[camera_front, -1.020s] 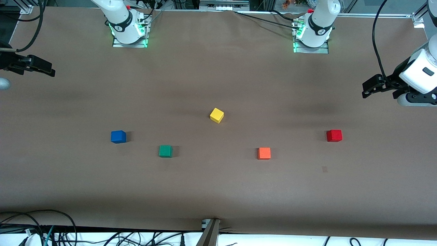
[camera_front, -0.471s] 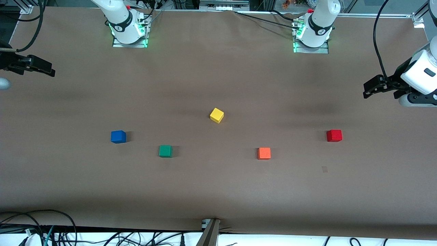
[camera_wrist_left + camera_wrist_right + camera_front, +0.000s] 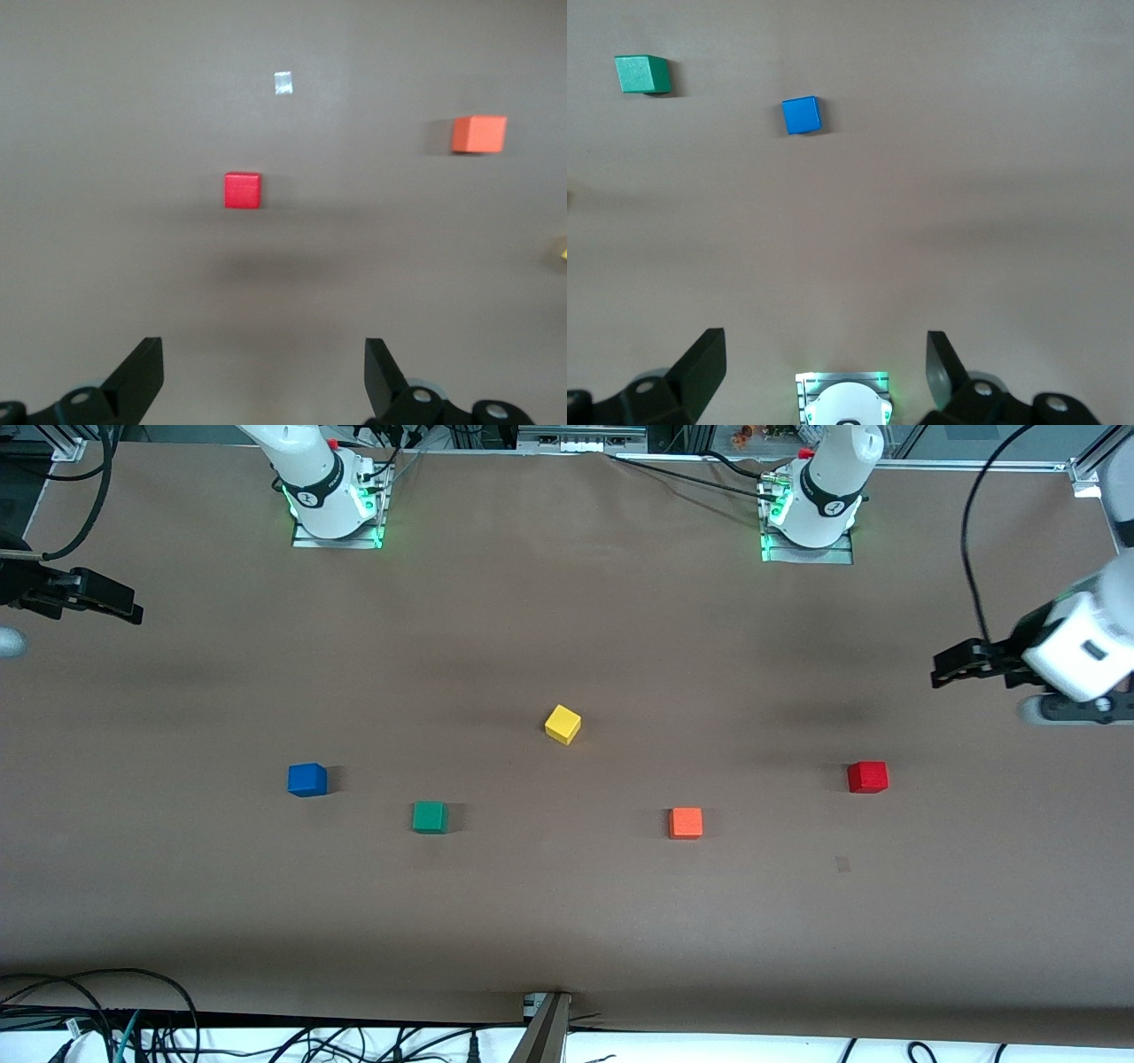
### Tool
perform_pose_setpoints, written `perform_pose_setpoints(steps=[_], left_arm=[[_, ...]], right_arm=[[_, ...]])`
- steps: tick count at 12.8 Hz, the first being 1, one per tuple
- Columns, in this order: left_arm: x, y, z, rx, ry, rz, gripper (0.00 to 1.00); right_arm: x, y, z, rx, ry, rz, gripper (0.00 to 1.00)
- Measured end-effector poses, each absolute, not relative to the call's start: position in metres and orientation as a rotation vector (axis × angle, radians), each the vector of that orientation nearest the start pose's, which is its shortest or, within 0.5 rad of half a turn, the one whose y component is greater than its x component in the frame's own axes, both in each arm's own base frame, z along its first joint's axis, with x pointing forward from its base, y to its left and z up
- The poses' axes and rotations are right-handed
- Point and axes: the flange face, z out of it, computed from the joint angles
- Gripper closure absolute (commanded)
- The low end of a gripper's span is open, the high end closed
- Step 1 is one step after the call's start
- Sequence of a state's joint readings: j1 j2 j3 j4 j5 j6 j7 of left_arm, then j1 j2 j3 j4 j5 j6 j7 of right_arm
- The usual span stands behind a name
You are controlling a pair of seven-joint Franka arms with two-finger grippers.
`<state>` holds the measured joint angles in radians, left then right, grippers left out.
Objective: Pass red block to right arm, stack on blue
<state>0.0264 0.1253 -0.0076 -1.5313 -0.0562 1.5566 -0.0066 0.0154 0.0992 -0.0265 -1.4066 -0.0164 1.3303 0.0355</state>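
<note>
**Front view: both hands up at the table ends, five cubes untouched**

Front view shows the brown table [image 3: 567,921] with five small cubes lying apart from one another across its middle. The red block [image 3: 867,777] sits toward the left arm's end of the table, flat on the surface and touched by nothing. The blue cube [image 3: 307,779] sits toward the right arm's end, about as near the front camera as the red one. Between them lie the green cube [image 3: 430,817] and the orange cube [image 3: 686,823], both a little nearer the front camera, and the yellow cube [image 3: 563,724], farther from it and turned at an angle, near the table's centre.

The left hand [image 3: 952,664] hangs in the air over the left arm's end of the table, close to that edge, well apart from the red block. In the left wrist view its two fingers are spread wide with nothing between them [image 3: 264,376], and the red block [image 3: 242,190] and the orange cube [image 3: 479,135] lie on the table below.

The right hand [image 3: 120,605] hangs over the edge at the right arm's end of the table. The right wrist view shows its fingers spread and empty [image 3: 827,367], with the blue cube [image 3: 801,115] and the green cube [image 3: 642,73] below.
</note>
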Motion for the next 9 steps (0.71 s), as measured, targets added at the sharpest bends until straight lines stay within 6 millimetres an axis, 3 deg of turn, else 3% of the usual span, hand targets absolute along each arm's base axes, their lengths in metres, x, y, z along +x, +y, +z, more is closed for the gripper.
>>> perform_pose_setpoints(steps=[2, 9], left_arm=[[0.588, 0.017, 0.583, -3.215, 0.023, 0.119, 0.00], [0.561, 0.010, 0.607, -3.183, 0.015, 0.209, 0.00]], right_arm=[[0.559, -0.007, 0.626, -3.150, 0.077, 0.277, 0.00], [0.559, -0.008, 0.626, -3.150, 0.078, 0.277, 0.00]])
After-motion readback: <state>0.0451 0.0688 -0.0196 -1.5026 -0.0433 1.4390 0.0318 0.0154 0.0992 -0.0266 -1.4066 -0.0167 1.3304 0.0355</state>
